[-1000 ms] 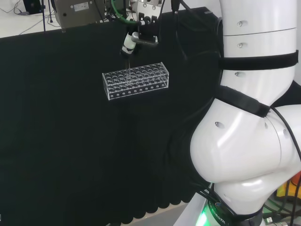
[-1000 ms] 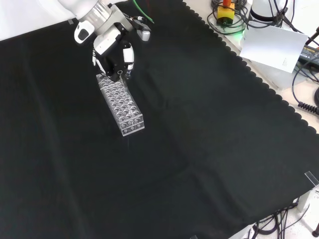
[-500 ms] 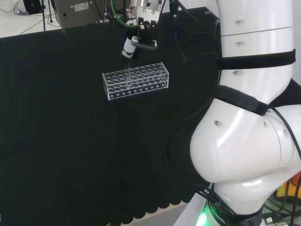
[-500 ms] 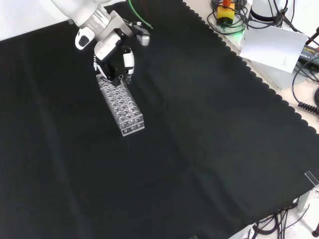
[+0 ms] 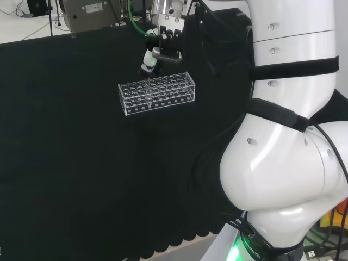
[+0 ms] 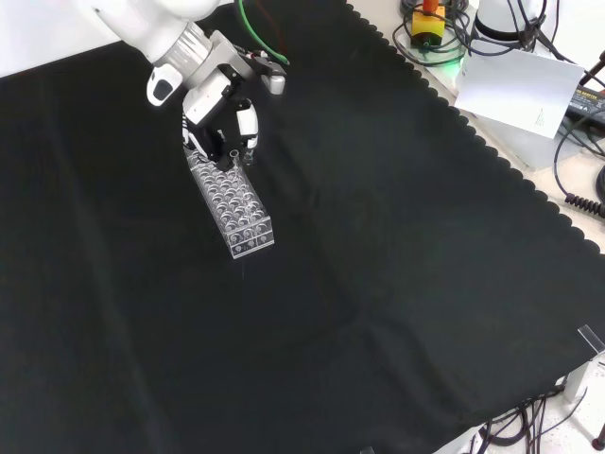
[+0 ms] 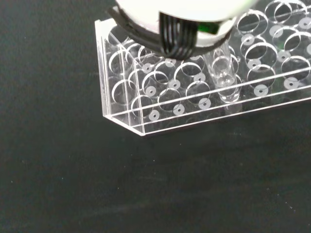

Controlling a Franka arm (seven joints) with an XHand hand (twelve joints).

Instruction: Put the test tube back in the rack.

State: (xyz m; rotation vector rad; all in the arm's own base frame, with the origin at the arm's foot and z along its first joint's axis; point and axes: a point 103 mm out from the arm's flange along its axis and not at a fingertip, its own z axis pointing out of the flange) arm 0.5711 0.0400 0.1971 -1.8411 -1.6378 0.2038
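Black cloth covers the bench we look at. We see the hand with its fingers curled round a clear test tube. That tube stands upright in a hole of the clear rack, just below the hand, at 6 o'clock in the head view.

Clear rack dotted with round holes on black cloth.

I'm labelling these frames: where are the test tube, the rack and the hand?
test tube (image 7: pixel 224 76): wrist view, lower clear body inside rack.
rack (image 5: pixel 163 100): head view, clear front wall.
hand (image 6: pixel 219 112): front view, on its fingers.
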